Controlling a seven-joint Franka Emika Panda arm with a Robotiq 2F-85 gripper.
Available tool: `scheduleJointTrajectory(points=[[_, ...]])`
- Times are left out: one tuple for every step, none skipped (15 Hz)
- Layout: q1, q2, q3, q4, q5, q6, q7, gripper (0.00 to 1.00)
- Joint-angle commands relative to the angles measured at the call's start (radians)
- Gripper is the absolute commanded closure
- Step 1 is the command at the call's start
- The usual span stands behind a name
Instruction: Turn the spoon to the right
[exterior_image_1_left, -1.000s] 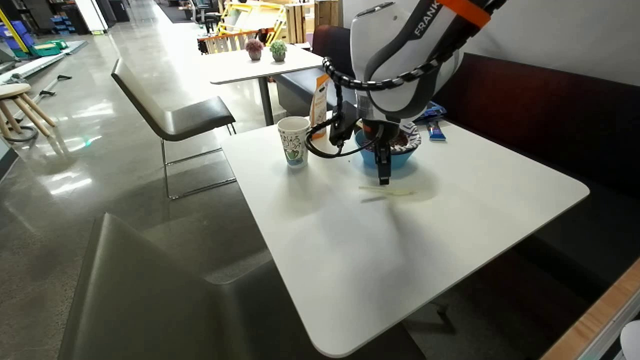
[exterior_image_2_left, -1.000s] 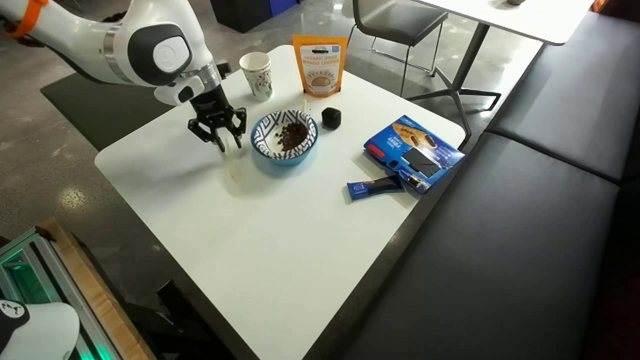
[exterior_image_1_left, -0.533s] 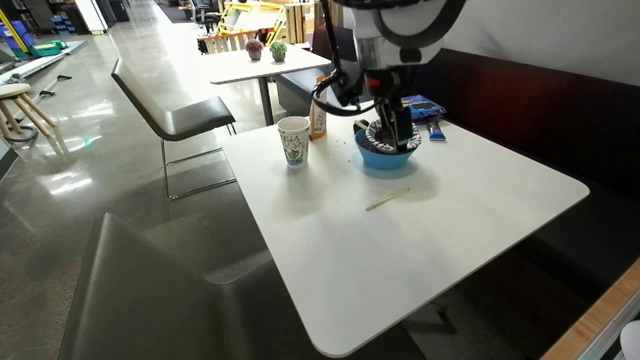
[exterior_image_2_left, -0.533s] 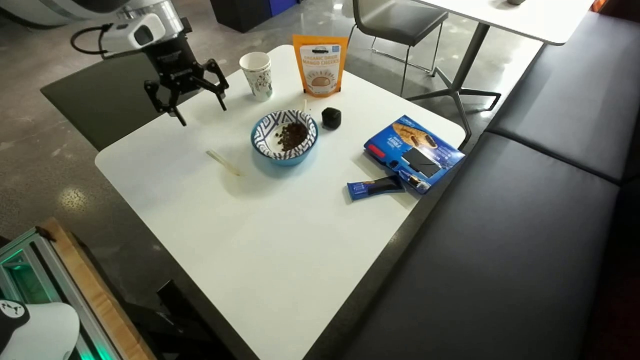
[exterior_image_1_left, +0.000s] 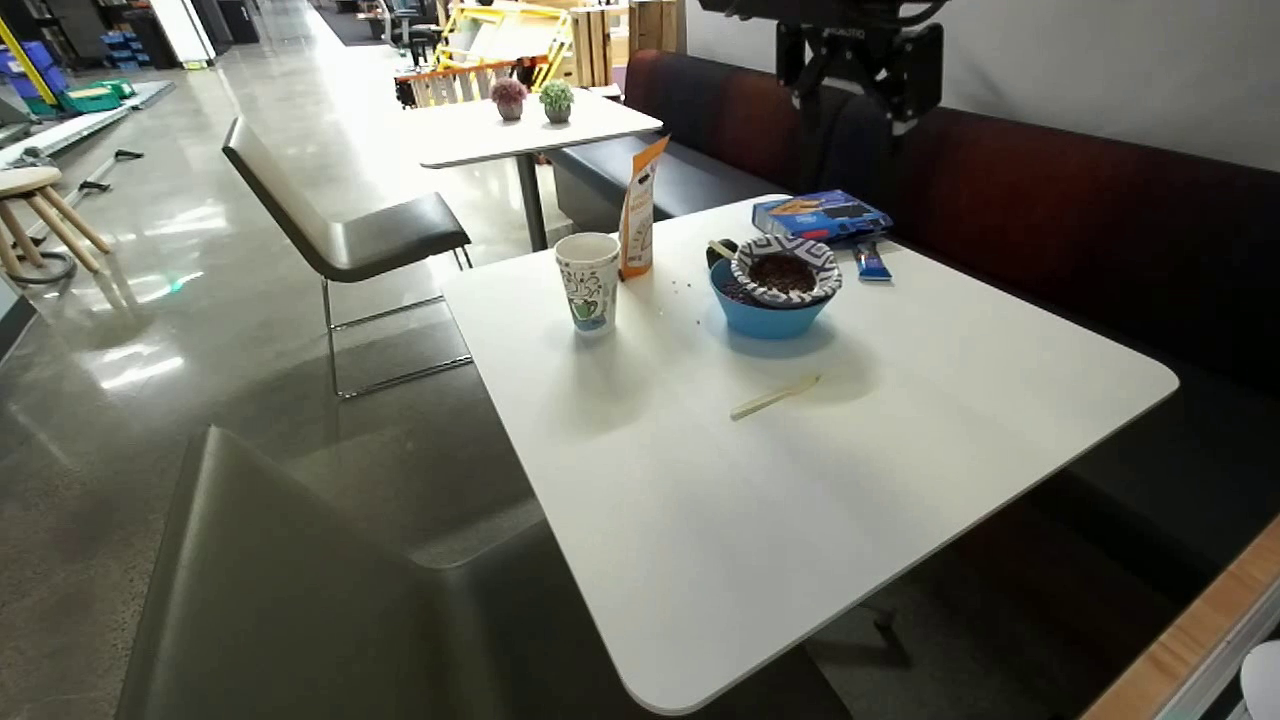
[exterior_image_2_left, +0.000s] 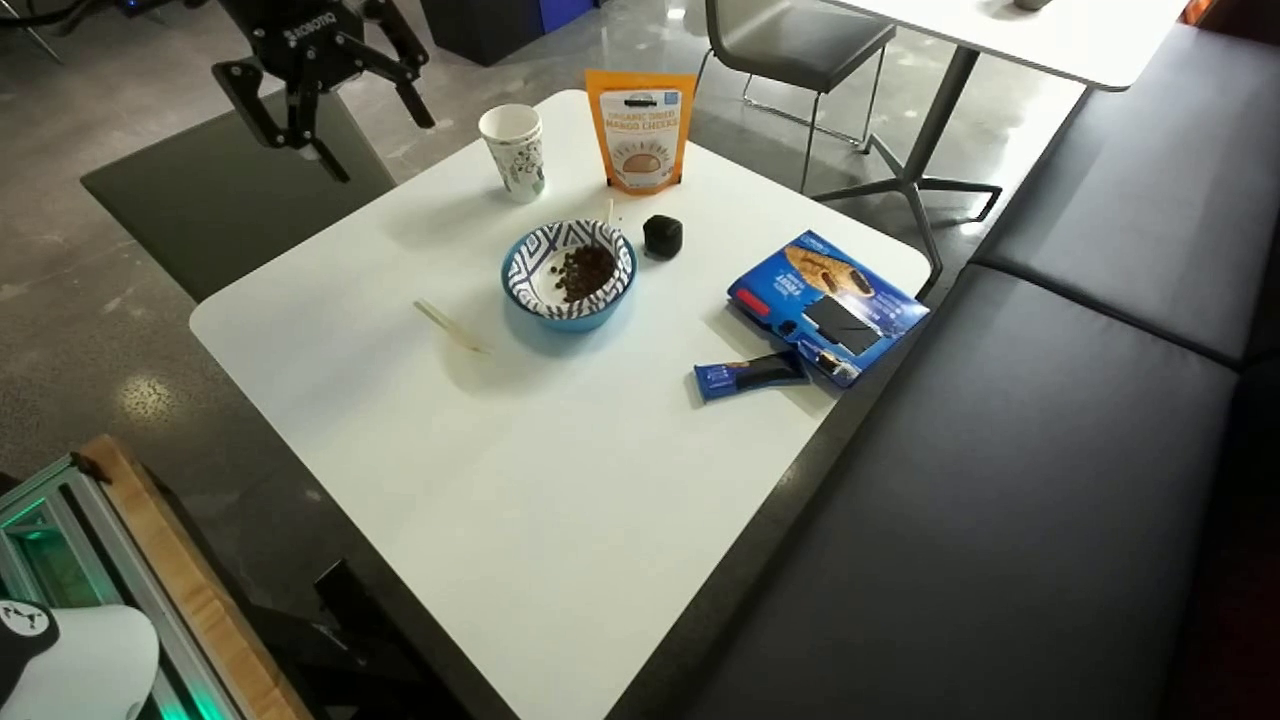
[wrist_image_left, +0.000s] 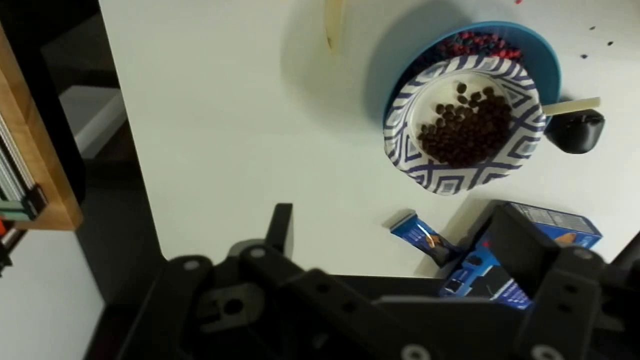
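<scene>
One pale tan spoon (exterior_image_1_left: 775, 398) rests slantwise on the worktop (exterior_image_2_left: 560, 450), near but apart from the blue bowl (exterior_image_2_left: 578, 321), presumably left so because the turn is done | hand (exterior_image_2_left: 386, 150) spread, holding nothing, raised high, likely to clear the spoon | versus a second ago: hand up and away, spoon at a new angle.

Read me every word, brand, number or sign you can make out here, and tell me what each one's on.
"ROBOTIQ", on the claw.
"ORGANIC DRIED MANGO CHEEKS", on the dried mango pouch.
Blue snack box: lettering too small and blurred to read reliably.
Blue snack bar: lettering too blurred to read.
White casing: a round emblem, no word legible.
No numbers can be made out.
</scene>
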Motion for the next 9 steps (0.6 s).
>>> scheduleJointTrajectory(points=[[-0.091,-0.008,0.041,0.0,-0.033,-0.013,0.059,0.0],[-0.109,-0.001,0.044,-0.004,-0.045,0.005,0.087,0.0],[-0.126,0.006,0.052,-0.011,-0.062,0.014,0.147,0.0],[-0.139,0.015,0.059,-0.014,-0.078,0.017,0.205,0.0],[-0.148,0.021,0.07,-0.029,-0.102,0.023,0.277,0.0],[-0.153,0.022,0.079,-0.047,-0.122,0.026,0.345,0.0],[-0.154,0.019,0.083,-0.069,-0.131,0.027,0.411,0.0],[-0.145,0.022,0.061,-0.024,-0.088,0.009,0.276,0.0],[-0.144,0.027,0.067,-0.038,-0.099,0.009,0.327,0.0]])
